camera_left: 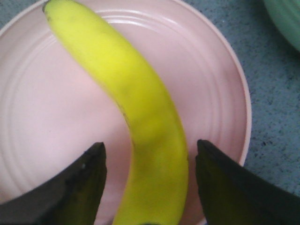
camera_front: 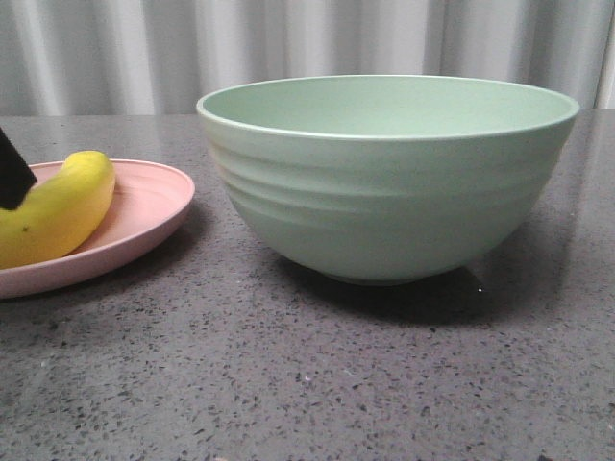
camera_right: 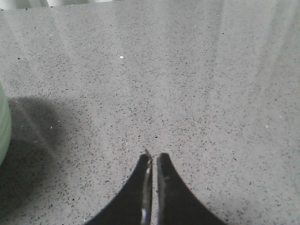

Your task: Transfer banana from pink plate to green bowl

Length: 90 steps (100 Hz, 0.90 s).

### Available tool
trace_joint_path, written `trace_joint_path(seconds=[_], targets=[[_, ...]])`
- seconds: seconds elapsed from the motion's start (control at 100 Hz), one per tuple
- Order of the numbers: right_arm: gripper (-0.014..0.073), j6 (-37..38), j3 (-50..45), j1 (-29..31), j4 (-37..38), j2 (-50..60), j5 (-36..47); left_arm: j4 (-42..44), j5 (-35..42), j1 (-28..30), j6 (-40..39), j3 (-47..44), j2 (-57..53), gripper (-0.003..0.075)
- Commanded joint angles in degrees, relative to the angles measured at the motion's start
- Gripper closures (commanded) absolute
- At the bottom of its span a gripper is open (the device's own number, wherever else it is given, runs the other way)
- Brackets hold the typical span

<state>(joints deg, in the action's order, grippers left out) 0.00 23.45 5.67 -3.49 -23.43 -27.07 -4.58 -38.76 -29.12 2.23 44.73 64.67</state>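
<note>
A dark grey speckled stone worktop [camera_front: 317, 384] fills the near foreground, its flecked surface bare at the front edge. Farther in, at the left, sits the shallow round pale pink plate [camera_front: 154, 206], and on it lies the smooth bright yellow curved banana [camera_front: 60, 209], resting lengthwise across the plate. In the left wrist view the left gripper [camera_left: 150, 180] hangs low over the plate with its black fingers [camera_left: 82, 185] spread wide, one on each side of the banana's body with a gap showing on both sides. Just beside the plate, to the right, stands the large deep pale mint-green ridged bowl [camera_front: 389, 192], much taller than the plate. The right gripper [camera_right: 152, 187] hovers over bare worktop near the bowl's edge, its dark fingers [camera_right: 171, 192] pressed together. Behind everything hang pale grey pleated curtains [camera_front: 307, 48].
</note>
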Motion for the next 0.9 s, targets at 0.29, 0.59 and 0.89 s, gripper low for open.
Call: trace_joint_path(seconds=[0.29, 0.59, 0.89], targets=[[0.0657, -0.50, 2.08, 0.20, -0.03, -0.97, 4.83, -0.41, 1.99, -0.59, 0.12, 2.23, 4.28, 0.0331], [0.0657, -0.50, 2.08, 0.20, -0.03, -0.97, 4.83, 0.02, 1.99, -0.48, 0.12, 2.23, 5.15, 0.0331], [0.0657, -0.50, 2.08, 0.20, -0.03, -0.97, 4.83, 0.02, 1.99, -0.48, 0.12, 2.23, 5.15, 0.0460]])
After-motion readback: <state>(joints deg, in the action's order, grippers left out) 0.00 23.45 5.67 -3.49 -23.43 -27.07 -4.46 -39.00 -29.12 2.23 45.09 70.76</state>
